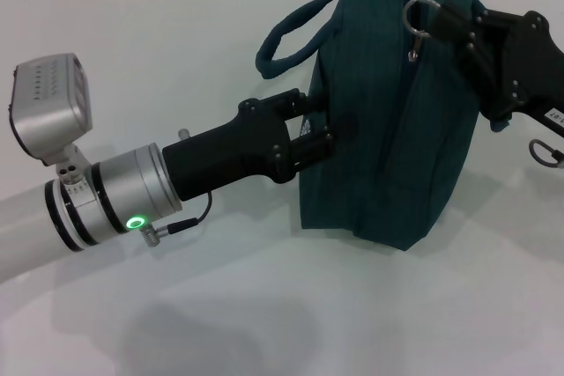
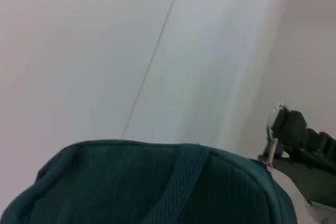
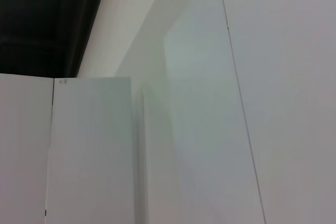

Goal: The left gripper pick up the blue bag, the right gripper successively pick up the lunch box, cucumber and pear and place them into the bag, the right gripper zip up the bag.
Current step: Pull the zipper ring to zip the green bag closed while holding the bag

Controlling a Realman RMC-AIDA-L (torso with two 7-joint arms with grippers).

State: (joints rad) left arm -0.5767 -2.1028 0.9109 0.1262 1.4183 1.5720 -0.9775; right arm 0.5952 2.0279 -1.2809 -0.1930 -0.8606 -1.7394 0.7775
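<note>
One bag (image 1: 388, 129), teal, right of centre on the white table (image 1: 176, 323). Stands upright on its narrow base, bulging at the sides, zip seam running down the near face and looking shut along what shows. Shows no lunch box, cucumber or pear anywhere outside; presumably packed within, judging by the full shape.

Handles as soft fabric: gives under a pinch, folds, sags if lifted by one corner. Probably moderately heavy with the load inside, so likely to tip or swing if let go on one side. Not slippery, being a woven cloth with some grip. Best taken by the looped handle (image 1: 286, 37) at the far left, by a firm fold of the side panel, or, for the zip alone, by the zipper ring (image 1: 419, 13) at the top.

Being gripped on the left side by the left claw (image 1: 319, 125), reaching in from the near left, fingers still closing on the side panel just below the handle's root. Is to steady the bag against the pull of the zip, it seems.

Held at the top by the right claw (image 1: 454, 28), coming in from the right, closed on the zipper ring. Seen also from the left wrist: bag top (image 2: 131, 187), ring (image 2: 274, 116) and right claw (image 2: 296, 132) beyond it.

Calls for a gentle release, ring first, lest the cloth be dragged over.
</note>
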